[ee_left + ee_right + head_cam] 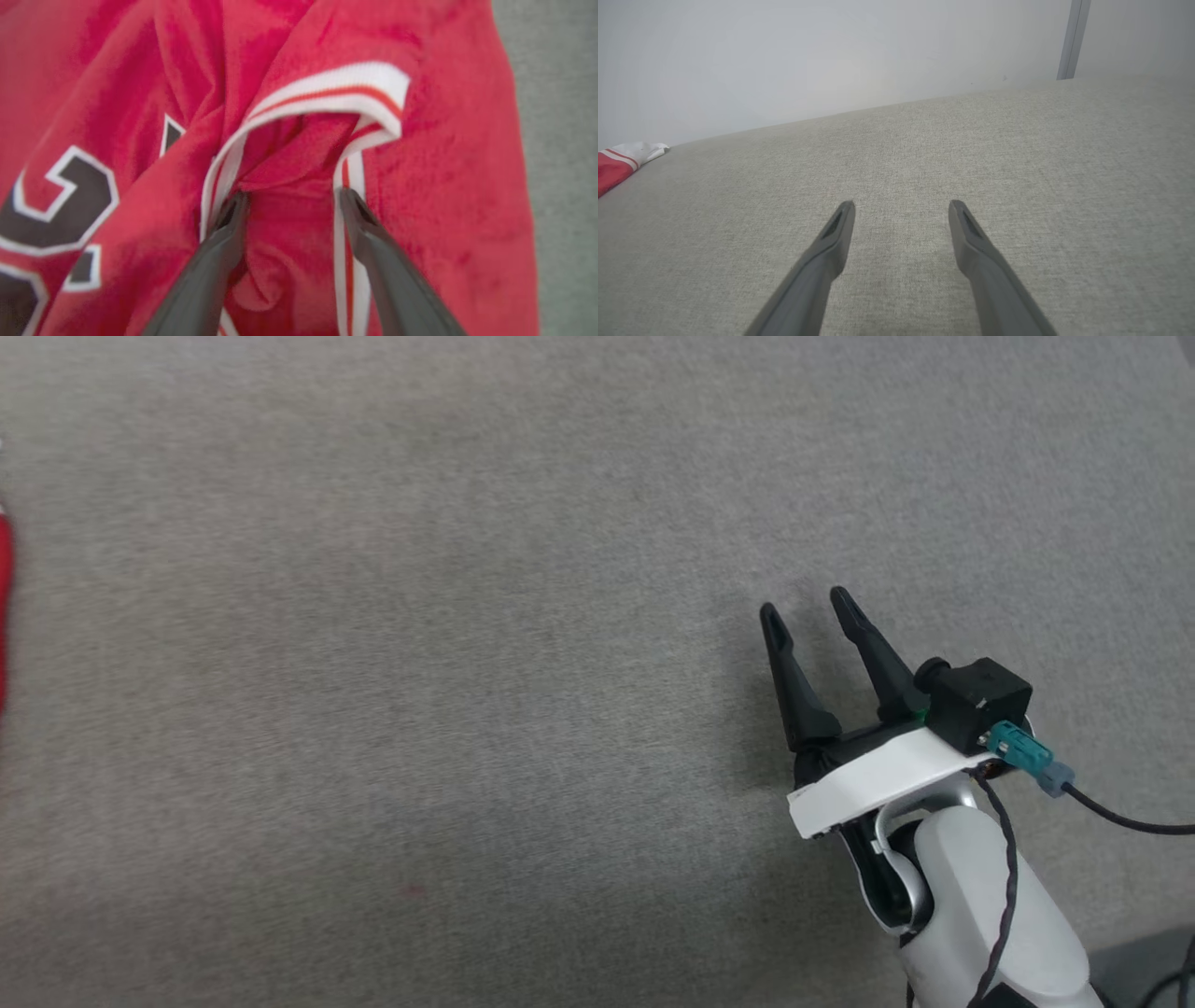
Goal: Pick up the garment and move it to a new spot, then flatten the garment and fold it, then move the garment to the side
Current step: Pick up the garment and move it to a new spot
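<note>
The left gripper (292, 201) stands spread, and right at its fingertips lies the red jersey (444, 186). A bunched fold of cloth sits between the two fingers, the striped neck trim (327, 88) loops just beyond the tips, and black numerals (60, 205) lie off to one side. It is crumpled, so I cannot read its long axis. The right gripper (808, 602), fingers likewise apart and empty, hovers over the grey fabric surface (467, 709). From it the jersey lies well off to the left, a white sleeve (642, 151) showing. The left arm is plainly nearer, so closing there looks the next move.
</note>
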{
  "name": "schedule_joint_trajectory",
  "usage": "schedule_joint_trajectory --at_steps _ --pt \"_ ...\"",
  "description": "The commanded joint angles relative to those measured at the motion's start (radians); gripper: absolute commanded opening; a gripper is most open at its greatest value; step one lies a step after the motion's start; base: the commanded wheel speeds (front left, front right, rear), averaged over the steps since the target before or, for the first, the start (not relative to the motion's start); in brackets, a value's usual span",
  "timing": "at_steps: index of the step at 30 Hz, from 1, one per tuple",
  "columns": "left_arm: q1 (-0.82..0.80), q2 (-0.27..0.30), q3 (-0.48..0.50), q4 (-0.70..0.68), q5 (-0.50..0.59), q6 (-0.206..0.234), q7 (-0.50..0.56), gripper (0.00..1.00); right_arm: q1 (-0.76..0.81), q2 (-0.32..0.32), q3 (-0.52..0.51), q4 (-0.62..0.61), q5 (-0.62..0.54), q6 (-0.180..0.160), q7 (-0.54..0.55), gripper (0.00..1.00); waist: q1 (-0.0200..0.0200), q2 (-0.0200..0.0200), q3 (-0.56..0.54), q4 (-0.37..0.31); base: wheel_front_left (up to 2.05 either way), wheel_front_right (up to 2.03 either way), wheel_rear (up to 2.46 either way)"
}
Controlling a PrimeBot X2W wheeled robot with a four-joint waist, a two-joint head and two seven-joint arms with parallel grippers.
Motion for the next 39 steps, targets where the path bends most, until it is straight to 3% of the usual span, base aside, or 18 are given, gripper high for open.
schedule_joint_trajectory --at_steps 1,9,10,11,12,21,27,34,39 --pt "-0.012 -0.012 -0.017 0.045 -0.001 0.003 0.002 1.00 -0.013 0.001 0.008 -0.014 0.010 0.000 -0.004 1.00 0.0000 0.0000 0.034 -0.033 0.00 0.00 0.00" --pt "-0.012 -0.075 -0.088 0.126 -0.033 0.003 0.051 0.97 0.007 0.001 0.019 -0.071 0.018 0.000 -0.004 1.00 0.0000 0.0000 0.050 -0.062 0.00 0.00 0.00" --pt "-0.010 -0.074 -0.094 0.122 -0.042 0.003 0.050 0.72 0.008 0.001 0.020 -0.080 0.017 0.000 -0.004 1.00 0.0000 0.0000 0.048 -0.063 0.00 0.00 0.00" --pt "-0.008 -0.073 -0.101 0.116 -0.048 0.003 0.044 0.26 0.011 0.001 0.021 -0.090 0.015 0.000 -0.004 1.00 0.0000 0.0000 0.046 -0.063 0.00 0.00 0.00" --pt "-0.006 -0.071 -0.105 0.108 -0.055 0.002 0.038 0.00 0.013 0.001 0.021 -0.098 0.011 0.000 -0.004 1.00 0.0000 0.0000 0.043 -0.063 0.00 0.00 0.00" --pt "-0.075 -0.050 -0.131 0.103 -0.034 0.001 -0.066 0.00 0.019 0.001 0.011 -0.119 -0.001 0.000 -0.004 1.00 0.0000 0.0000 0.004 -0.046 0.00 0.00 0.00" --pt "-0.167 -0.055 -0.155 0.091 0.033 0.002 -0.194 0.00 0.030 0.001 0.004 -0.104 0.013 0.000 -0.004 1.00 0.0000 0.0000 -0.040 -0.031 0.00 0.00 0.00" --pt "-0.287 -0.090 -0.205 -0.025 0.088 0.002 -0.298 0.00 0.050 0.001 -0.033 -0.112 0.030 0.000 -0.004 1.00 0.0000 0.0000 -0.089 -0.035 0.00 0.00 0.00" --pt "-0.407 -0.143 -0.265 -0.145 0.128 0.002 -0.312 0.00 0.063 0.001 -0.051 -0.131 0.054 0.000 -0.004 1.00 0.0000 0.0000 -0.091 -0.067 0.00 0.00 0.00"
